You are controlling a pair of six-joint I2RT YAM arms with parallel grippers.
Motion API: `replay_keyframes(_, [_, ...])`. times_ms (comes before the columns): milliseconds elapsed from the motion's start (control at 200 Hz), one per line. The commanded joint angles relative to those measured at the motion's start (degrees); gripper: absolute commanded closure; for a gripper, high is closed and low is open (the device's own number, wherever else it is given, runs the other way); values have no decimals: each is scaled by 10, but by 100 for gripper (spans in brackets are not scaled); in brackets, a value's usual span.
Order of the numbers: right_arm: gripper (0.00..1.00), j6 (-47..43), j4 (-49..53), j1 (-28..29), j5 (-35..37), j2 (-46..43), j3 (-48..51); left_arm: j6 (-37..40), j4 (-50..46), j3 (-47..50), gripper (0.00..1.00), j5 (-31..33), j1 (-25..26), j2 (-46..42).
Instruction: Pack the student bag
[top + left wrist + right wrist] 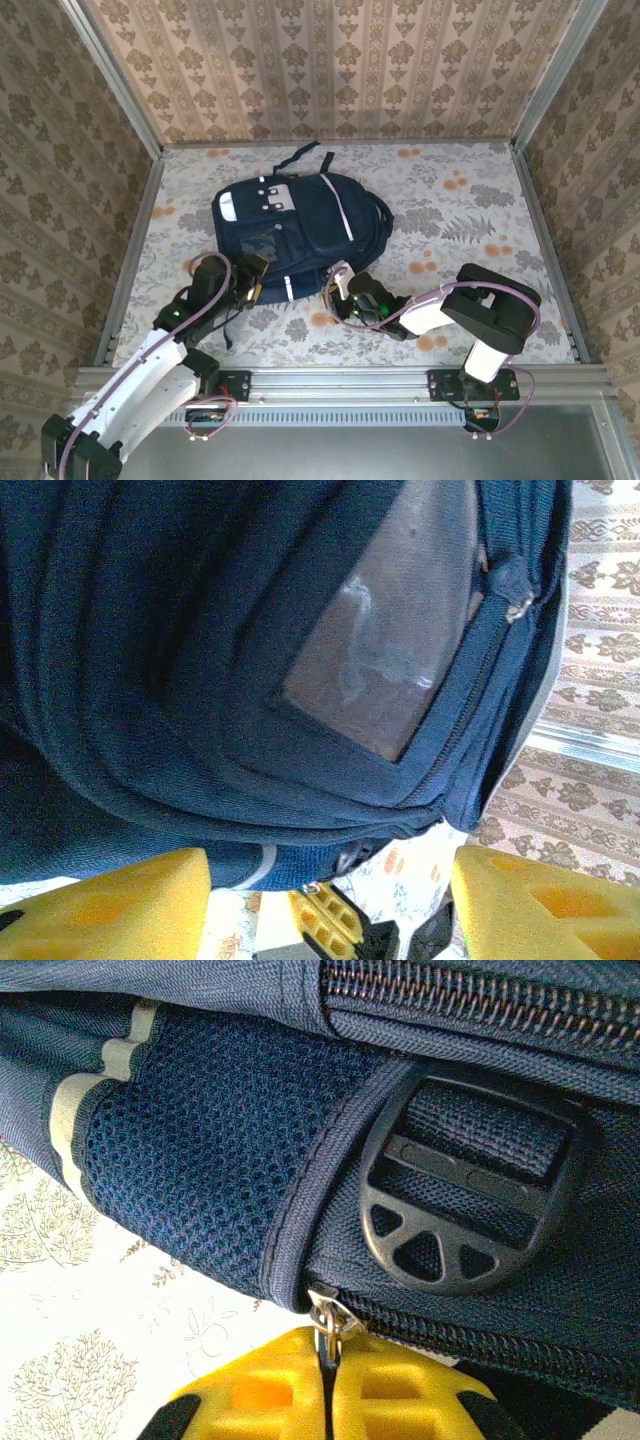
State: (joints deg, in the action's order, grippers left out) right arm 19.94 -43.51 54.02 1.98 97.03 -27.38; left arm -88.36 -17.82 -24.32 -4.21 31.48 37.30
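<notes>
Patterned wallpaper walls in a table spread with a floral cloth (pixel 450 200), and the student bag (pixel 300 230) lies flat on it a little left of centre, its front patches toward the far-left side and one side toward the arms. The left gripper (pixel 250 278) sits at the bag's near-left edge with its yellow fingers (pixel 100 905) spread apart; its wrist view looks along the navy fabric at a clear window patch (pixel 390 650) and a closed zip (pixel 480 670), and nothing is between the jaws. The right gripper (pixel 340 283) is at the near-right edge, and its wrist camera shows the fingers pressed together on a small metal zipper pull (pixel 325 1315), just below a mesh pocket (pixel 200 1150) and a black strap buckle (pixel 470 1200). The teeth running away from the pull look meshed. The bag is the one item on the cloth, so I judge the loading done or not part of what is visible here — what remains seems to be zip work. Whether this zip is about to be opened or has been drawn shut I cannot tell.
</notes>
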Motion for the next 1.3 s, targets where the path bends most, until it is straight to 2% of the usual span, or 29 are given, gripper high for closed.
replay_keyframes(0, [100,8,-18,7,-11,6,-15,-23,-13,8,34,15,5,-4])
replay_keyframes(220, [100,7,-11,6,-9,1,-15,-21,-11,12,35,18,6,-1])
replay_keyframes(355, [100,8,-10,7,-11,2,-17,-9,3,22,36,43,2,7])
replay_keyframes(580, [100,10,-9,6,-15,7,-20,41,61,25,45,43,-62,53])
replay_keyframes(690, [100,8,-9,7,-15,7,-18,55,85,17,53,41,-82,71])
replay_keyframes(880, [100,2,5,7,-12,2,-16,78,92,0,82,46,-93,88])
replay_keyframes(1030, [100,-22,51,6,7,-17,-18,87,91,-1,100,46,-107,85])
replay_keyframes(1295, [100,-62,155,6,26,-58,-24,103,71,-14,100,43,-138,79])
